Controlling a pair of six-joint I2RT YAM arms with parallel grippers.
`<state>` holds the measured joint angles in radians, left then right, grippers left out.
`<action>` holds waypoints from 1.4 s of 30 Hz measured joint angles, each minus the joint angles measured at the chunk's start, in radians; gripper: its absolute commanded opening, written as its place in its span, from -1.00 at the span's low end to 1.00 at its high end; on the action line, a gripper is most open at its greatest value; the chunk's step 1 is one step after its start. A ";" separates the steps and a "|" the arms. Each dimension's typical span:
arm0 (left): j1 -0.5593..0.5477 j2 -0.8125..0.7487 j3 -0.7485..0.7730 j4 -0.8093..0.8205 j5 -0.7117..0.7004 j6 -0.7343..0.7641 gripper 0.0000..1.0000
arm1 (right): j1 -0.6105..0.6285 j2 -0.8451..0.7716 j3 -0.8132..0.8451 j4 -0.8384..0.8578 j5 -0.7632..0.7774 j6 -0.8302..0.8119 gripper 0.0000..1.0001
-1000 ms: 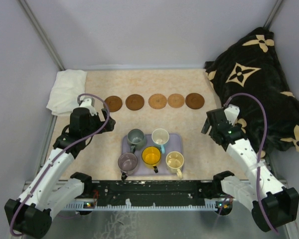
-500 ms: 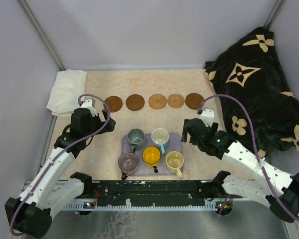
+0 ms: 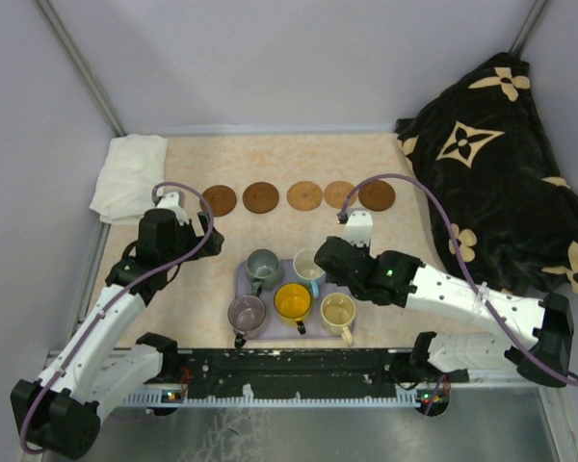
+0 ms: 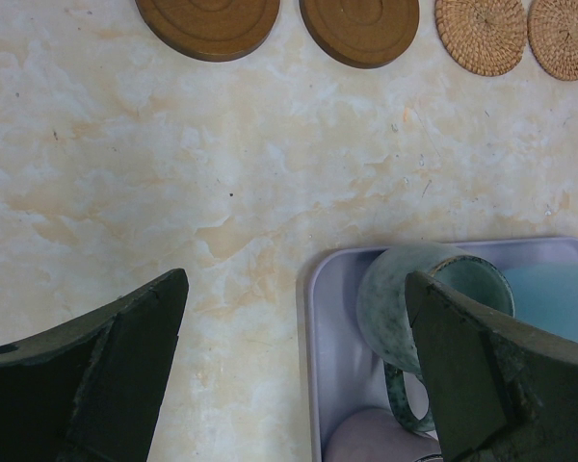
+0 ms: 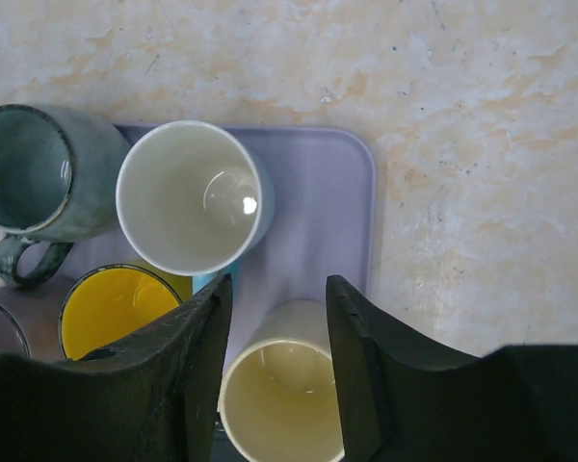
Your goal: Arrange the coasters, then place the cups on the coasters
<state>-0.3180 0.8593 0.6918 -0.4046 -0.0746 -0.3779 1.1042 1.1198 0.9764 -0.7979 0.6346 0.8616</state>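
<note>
Lining the far side of the pale marbled worktop [image 3: 299, 159], five flat round brown coasters [image 3: 304, 195] form a row from left to right. Nearer, five small handled mugs [image 3: 293, 300] in mauve, grey-green, orange-yellow, cream and white-and-blue stand upright on a lavender rectangular tray [image 5: 318, 192]. Above the tray's far-right corner the right claw [image 5: 277, 289] hovers, half spread, pinching nothing. The left claw [image 4: 297, 279] hangs spread wide over the bare worktop left of the tray.

L pincer [image 4: 294, 298] jaws spread wide, arm bent; R pincer [image 5: 279, 294] jaws narrowly apart, aimed down, arm stretched leftward.
</note>
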 measured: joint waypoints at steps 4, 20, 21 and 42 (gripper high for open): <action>0.000 0.000 0.000 0.000 0.000 0.000 0.99 | 0.002 0.029 -0.002 0.038 -0.033 0.005 0.05; 0.000 0.017 -0.001 0.000 0.001 -0.011 0.99 | 0.021 0.135 -0.035 0.127 -0.130 0.007 0.10; 0.000 0.017 -0.001 0.000 0.001 -0.011 0.99 | 0.021 0.139 -0.035 0.128 -0.133 0.007 0.10; 0.000 0.018 -0.006 0.000 0.001 -0.011 0.99 | 0.024 0.221 -0.051 0.157 -0.155 0.025 0.06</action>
<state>-0.3180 0.8768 0.6853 -0.4042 -0.0738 -0.3893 1.1286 1.3407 0.9253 -0.6407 0.4797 0.8864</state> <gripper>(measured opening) 0.998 0.534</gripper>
